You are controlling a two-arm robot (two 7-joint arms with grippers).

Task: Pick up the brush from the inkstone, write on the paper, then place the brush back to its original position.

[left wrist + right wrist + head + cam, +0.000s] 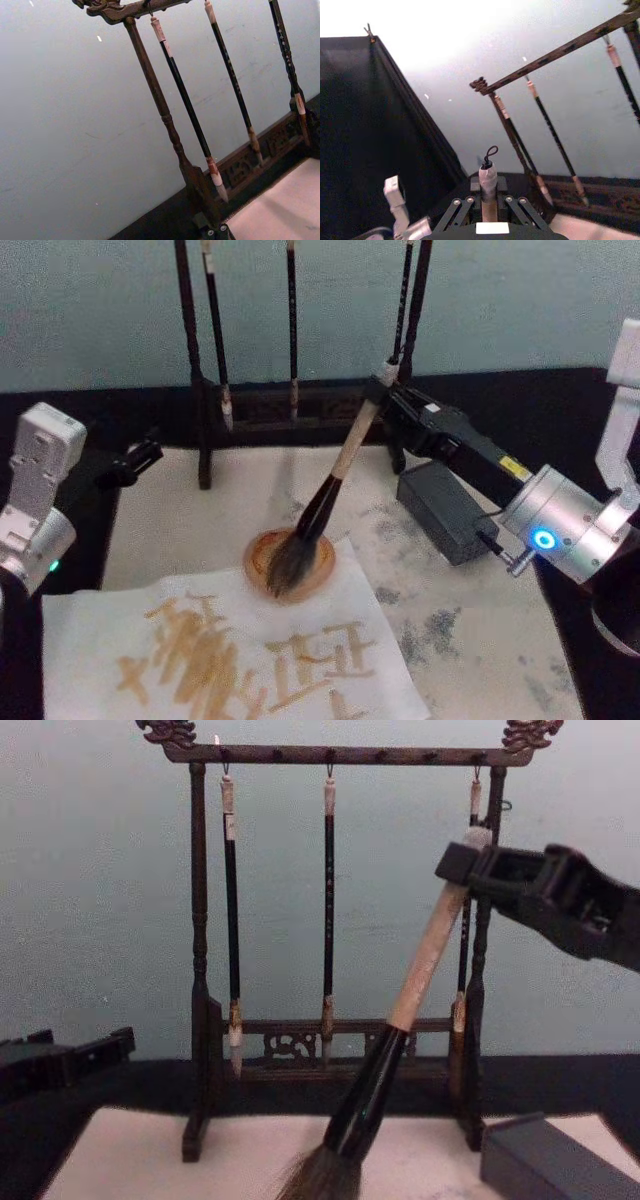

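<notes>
Right gripper (383,390) clamped on brush (322,502) handle top, upper centre; tip at the inkstone, lower centre. Risks: steep tilt, slippage, tearing wet paper, clipping inkstone (445,508).

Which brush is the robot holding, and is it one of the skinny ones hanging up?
No. The right gripper holds the big thick brush with the pale handle and bushy tip; the three slim brushes hang untouched on the rack.
</notes>
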